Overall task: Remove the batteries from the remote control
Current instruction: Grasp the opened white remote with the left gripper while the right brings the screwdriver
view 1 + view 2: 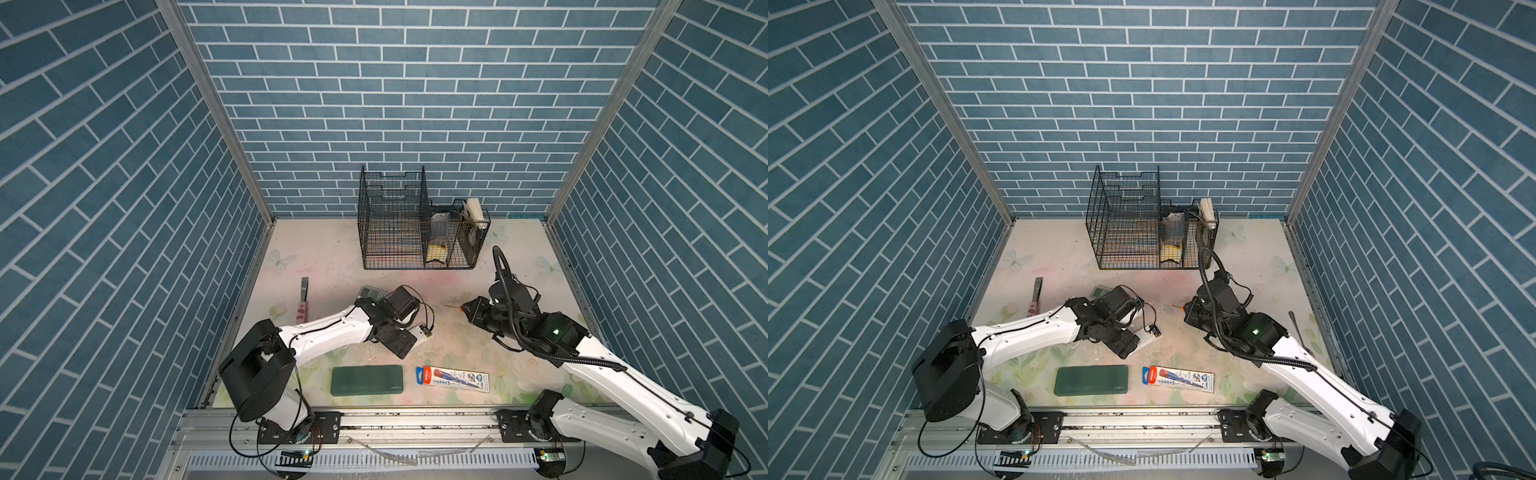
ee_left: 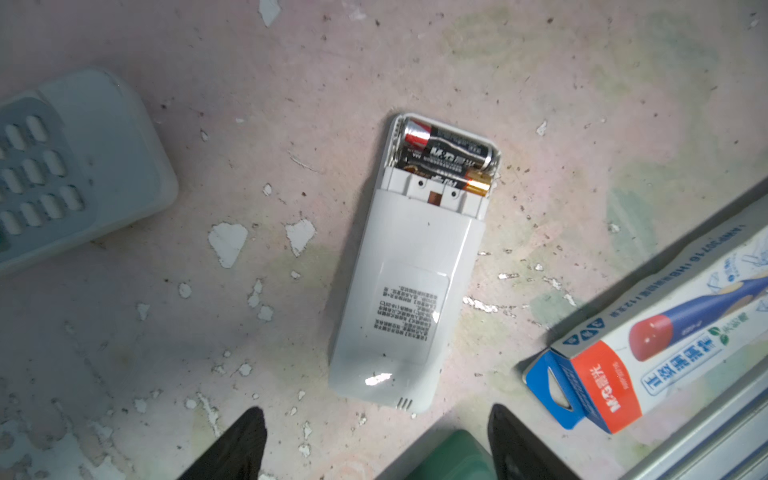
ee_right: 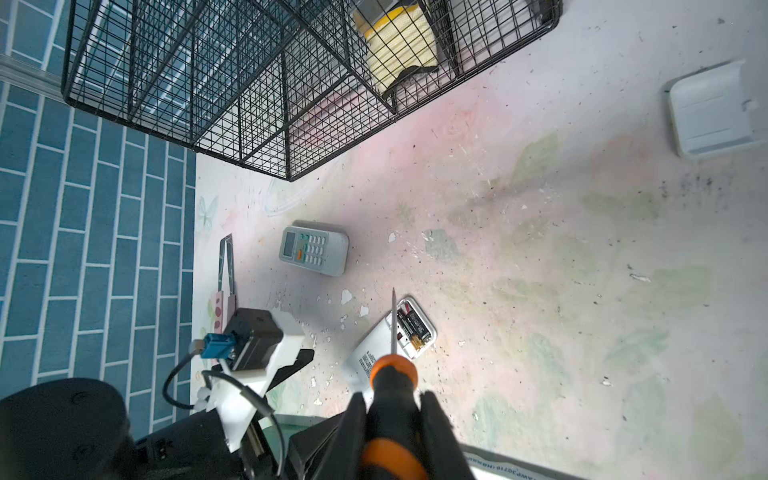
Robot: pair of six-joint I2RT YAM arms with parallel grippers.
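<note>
Mat (image 2: 582,104) open round remote (image 2: 407,291); batteries (image 2: 449,158) seated; L pincer (image 2: 374,419) spread; R pincer (image 3: 390,401) clamps screwdriver (image 3: 392,374).

2 blk batteries (image 2: 448,158) seated in open bay, white remote (image 2: 409,257) face-down

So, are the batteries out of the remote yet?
Not yet. Done: the cover is off, lying aside. In hand: the right gripper holds the screwdriver; the left gripper hangs open above the white remote. Left: two batteries sit in its open compartment.
</note>
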